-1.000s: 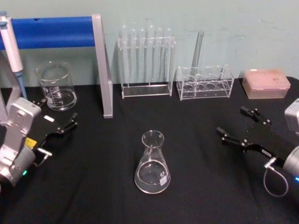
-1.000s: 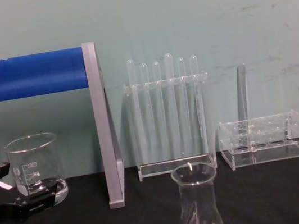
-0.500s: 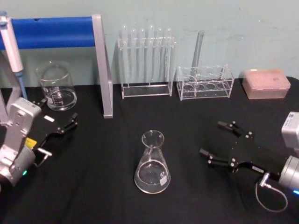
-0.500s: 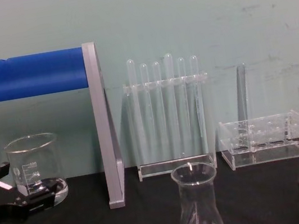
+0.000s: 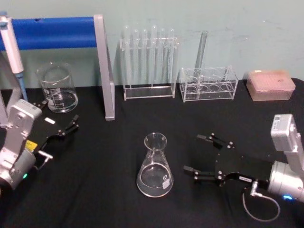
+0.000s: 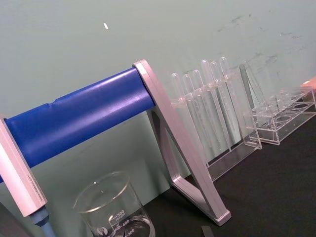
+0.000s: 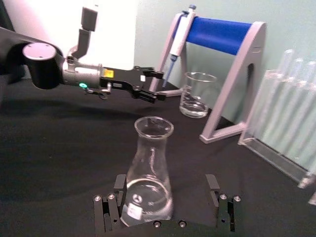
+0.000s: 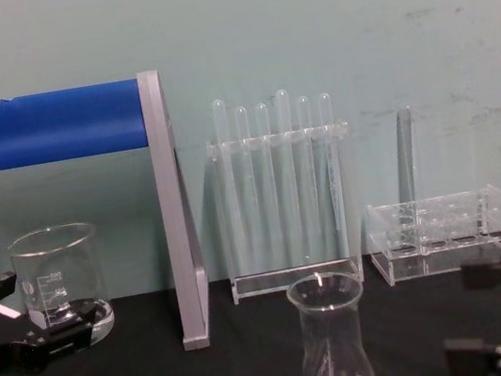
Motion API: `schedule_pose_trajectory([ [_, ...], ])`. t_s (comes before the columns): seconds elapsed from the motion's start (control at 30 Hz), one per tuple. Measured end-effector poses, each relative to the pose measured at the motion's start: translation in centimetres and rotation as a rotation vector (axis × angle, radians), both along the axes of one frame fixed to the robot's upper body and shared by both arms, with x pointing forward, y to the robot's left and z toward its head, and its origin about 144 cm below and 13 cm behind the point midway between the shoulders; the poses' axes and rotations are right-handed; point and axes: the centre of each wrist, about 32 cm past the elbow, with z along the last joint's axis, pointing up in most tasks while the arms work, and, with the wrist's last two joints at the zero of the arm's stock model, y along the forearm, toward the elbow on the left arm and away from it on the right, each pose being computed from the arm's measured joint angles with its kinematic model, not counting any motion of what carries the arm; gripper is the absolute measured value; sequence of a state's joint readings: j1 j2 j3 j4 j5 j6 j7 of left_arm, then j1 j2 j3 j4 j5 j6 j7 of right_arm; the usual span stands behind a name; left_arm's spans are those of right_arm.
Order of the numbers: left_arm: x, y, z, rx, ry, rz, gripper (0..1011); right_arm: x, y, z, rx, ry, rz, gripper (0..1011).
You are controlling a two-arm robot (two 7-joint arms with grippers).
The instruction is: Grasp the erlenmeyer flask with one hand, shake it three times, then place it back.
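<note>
Within the last 1 s the right gripper [image 5: 194, 153] has swung in from the table's right edge toward the middle. It now sits just to the right of the flask [image 5: 155, 166], with its 2 fingers spread wide and holding nothing. The flask has not moved: it stands upright on the black table [image 5: 114, 199], near the front centre and apart from everything else.

In the right wrist view the flask [image 7: 149, 173] is lined up with the gap between the fingers, while the head view shows the fingertips short of the glass. So the approach looks nearly done and the grasp not yet begun; none of the 3 shakes can start until the fingers close on the flask.

The left gripper [image 5: 59, 114] is parked at the left, also open and empty, beside the beaker [image 5: 58, 88].

The rest stands along the back wall, well apart from the flask:
- the blue-barred stand [image 5: 52, 32]
- a tube rack [image 5: 148, 57]
- a low rack [image 5: 209, 83]
- a pink box [image 5: 270, 84]

Nothing lies between the right gripper and the flask. The likelier trouble is the glass itself — smooth and tapered, it could tip if 1 finger touches first.
</note>
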State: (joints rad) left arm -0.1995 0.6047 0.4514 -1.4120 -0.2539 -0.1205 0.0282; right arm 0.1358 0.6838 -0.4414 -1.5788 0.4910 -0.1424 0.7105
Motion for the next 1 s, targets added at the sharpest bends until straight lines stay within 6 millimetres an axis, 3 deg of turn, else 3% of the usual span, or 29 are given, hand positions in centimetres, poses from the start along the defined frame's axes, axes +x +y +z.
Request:
schedule_pose_trajectory([
  [1.0,0.0,0.0,0.0,0.0,0.0,0.0,1001,4.3,4.9,-0.7,0.056,0.111,0.099,1000],
])
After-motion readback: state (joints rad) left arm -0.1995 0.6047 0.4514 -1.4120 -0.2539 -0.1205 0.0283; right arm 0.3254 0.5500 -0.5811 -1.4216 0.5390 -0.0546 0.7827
